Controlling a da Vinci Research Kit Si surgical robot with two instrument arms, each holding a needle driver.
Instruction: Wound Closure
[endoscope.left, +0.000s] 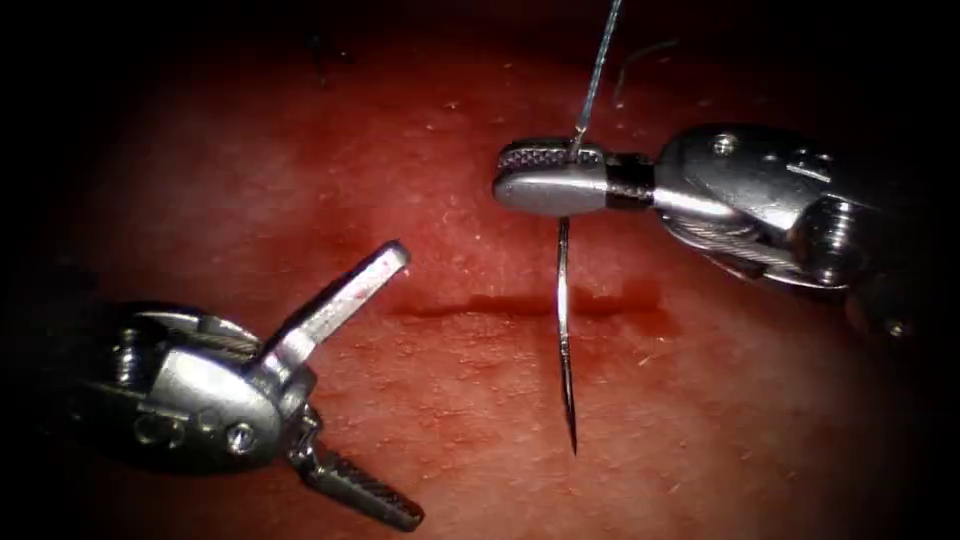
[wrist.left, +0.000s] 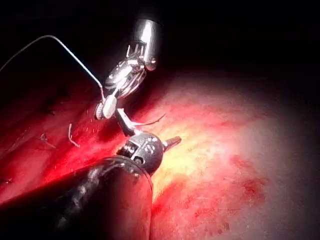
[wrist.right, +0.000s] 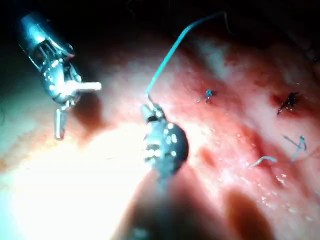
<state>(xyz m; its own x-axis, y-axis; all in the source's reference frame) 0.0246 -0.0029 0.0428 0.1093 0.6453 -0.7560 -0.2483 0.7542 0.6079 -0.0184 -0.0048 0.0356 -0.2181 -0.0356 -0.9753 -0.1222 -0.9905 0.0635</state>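
Note:
My right tool (endoscope.left: 548, 180) comes in from the right with its jaws shut on the curved needle (endoscope.left: 564, 330) near its tail end. The needle hangs free above the tissue (endoscope.left: 700, 420), crossing over the cut (endoscope.left: 500, 306), its tip pointing toward the near side. It is not in the tissue. Thread (endoscope.left: 596, 70) runs from the needle's tail up and away out of view. My left tool (endoscope.left: 407, 385) sits left of the needle with its jaws spread wide, holding nothing. The left wrist view has the left tool (wrist.left: 149, 127) open below the right tool (wrist.left: 106, 107) and thread (wrist.left: 65, 45).
Red fluid stains the tissue around the cut. In the right wrist view, cut ends of thread (wrist.right: 207, 94) (wrist.right: 299, 143) stand up from the tissue beyond the right tool (wrist.right: 149, 111), and the open left tool (wrist.right: 78, 110) is off to its side.

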